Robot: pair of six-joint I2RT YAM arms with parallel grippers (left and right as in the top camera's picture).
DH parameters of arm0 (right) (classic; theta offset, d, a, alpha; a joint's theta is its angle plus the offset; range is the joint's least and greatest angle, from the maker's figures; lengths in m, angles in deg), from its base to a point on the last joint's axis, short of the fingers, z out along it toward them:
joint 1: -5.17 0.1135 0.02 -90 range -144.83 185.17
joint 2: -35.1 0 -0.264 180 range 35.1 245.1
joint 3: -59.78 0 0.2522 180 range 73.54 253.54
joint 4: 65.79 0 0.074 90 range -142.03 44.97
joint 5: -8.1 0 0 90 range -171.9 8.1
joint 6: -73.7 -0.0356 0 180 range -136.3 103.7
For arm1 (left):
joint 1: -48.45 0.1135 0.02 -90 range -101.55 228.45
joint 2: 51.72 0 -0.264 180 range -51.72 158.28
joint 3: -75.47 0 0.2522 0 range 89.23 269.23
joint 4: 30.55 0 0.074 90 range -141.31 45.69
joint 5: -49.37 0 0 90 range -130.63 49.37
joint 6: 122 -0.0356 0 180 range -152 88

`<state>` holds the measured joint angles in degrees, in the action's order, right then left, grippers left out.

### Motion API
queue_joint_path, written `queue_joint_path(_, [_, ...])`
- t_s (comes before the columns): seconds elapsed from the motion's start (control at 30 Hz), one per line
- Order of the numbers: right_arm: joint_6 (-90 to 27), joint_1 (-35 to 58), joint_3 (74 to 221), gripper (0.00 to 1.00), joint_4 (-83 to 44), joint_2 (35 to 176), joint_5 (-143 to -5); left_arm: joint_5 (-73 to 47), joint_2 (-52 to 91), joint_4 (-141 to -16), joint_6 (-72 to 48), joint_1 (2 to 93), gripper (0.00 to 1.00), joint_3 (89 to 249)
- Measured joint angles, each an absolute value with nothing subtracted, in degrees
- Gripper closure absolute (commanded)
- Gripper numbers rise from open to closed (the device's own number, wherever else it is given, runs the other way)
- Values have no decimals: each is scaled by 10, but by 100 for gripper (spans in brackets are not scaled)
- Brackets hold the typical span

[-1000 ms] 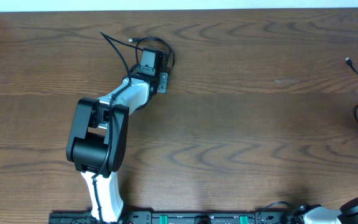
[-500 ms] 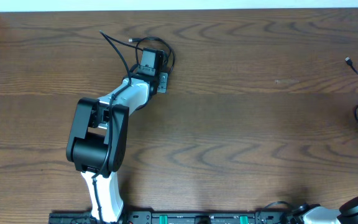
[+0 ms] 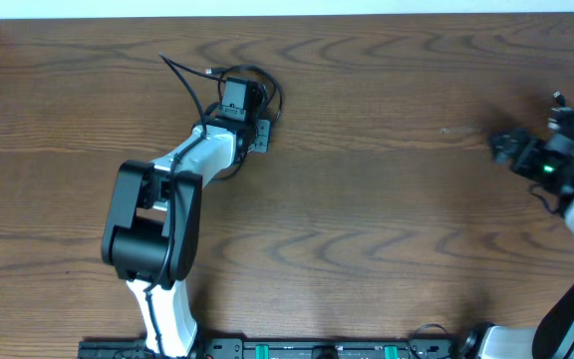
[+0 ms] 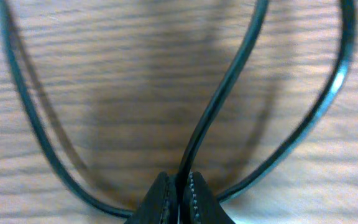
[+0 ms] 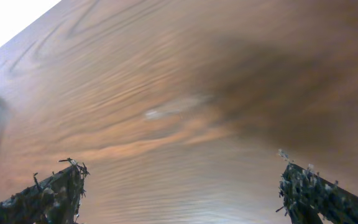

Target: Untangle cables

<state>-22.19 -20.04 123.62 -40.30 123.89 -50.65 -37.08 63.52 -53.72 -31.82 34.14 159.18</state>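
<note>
No text, label, brand, number or sign can be read in any view. The black bar [image 3: 297, 351] along the near edge of the table [image 3: 387, 209] carries small green patches, too small to tell whether they bear lettering. The right arm [image 3: 566, 165], near the table's right edge, shows green glints that are blurred, and no marking on it is legible.
</note>
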Motion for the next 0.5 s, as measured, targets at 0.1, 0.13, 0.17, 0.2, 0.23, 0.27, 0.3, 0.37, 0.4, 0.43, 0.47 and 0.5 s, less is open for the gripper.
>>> queue_joint_path(0.1, [-222, -133, 1236, 1, -403, 1239, -505, -305, 583, -547, -318, 341, 92, 1586])
queue_joint_path(0.13, [-222, -118, 1236, 1, -403, 1239, -505, -285, 563, -547, -318, 341, 92, 1586])
queue_joint_path(0.17, [-222, -97, 1236, 1, -404, 1239, -505, -255, 528, -547, -318, 341, 93, 1586])
queue_joint_path(0.2, [-222, -72, 1236, 1, -406, 1239, -505, -227, 491, -544, -318, 341, 92, 1586])
queue_joint_path(0.23, [-222, -58, 1236, 1, -408, 1239, -505, -213, 468, -544, -318, 341, 93, 1586])
queue_joint_path(0.27, [-223, -44, 1236, 1, -410, 1239, -505, -195, 441, -544, -318, 341, 93, 1586])
queue_joint_path(0.3, [-227, -18, 1236, 1, -414, 1239, -505, -171, 408, -544, -318, 341, 93, 1586])
queue_joint_path(0.37, [-234, 6, 1236, 1, -420, 1239, -505, -149, 378, -544, -318, 341, 93, 1586])
queue_joint_path(0.4, [-241, 32, 1236, 1, -429, 1239, -503, -128, 354, -544, -318, 341, 93, 1586])
queue_joint_path(0.43, [-245, 47, 1236, 1, -440, 1239, -505, -119, 344, -545, -318, 341, 93, 1586])
queue_joint_path(0.47, [-247, 57, 1236, 1, -452, 1239, -505, -114, 339, -546, -318, 341, 93, 1586])
queue_joint_path(0.5, [-249, 68, 1236, 1, -463, 1239, -505, -109, 332, -546, -318, 341, 93, 1586])
